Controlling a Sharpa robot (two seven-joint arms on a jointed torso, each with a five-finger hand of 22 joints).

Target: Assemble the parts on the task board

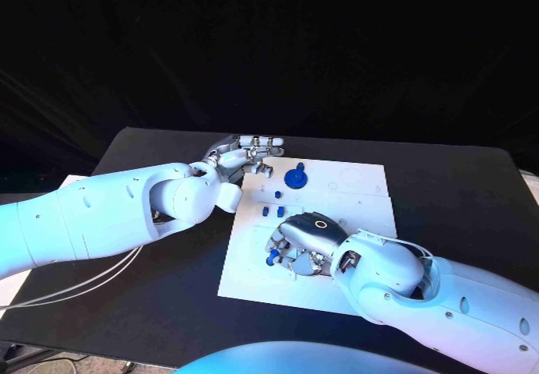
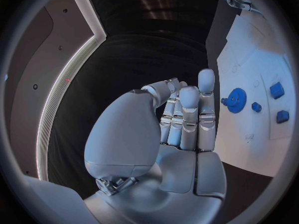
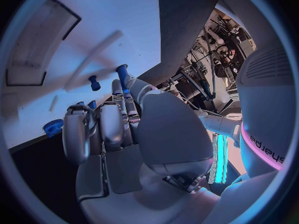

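— Where were the hands? 
— The left hand (image 1: 249, 148) hovered at the board's (image 1: 361, 204) far left corner, fingers together and pointing right, holding nothing. The right hand (image 1: 301, 248) lay over the board's near half, pinching a blue peg (image 3: 122, 75).

— And the parts? 
— One gear (image 1: 295, 178) and three small pieces (image 1: 273, 211) lay mid-board; the board's right side stood open.
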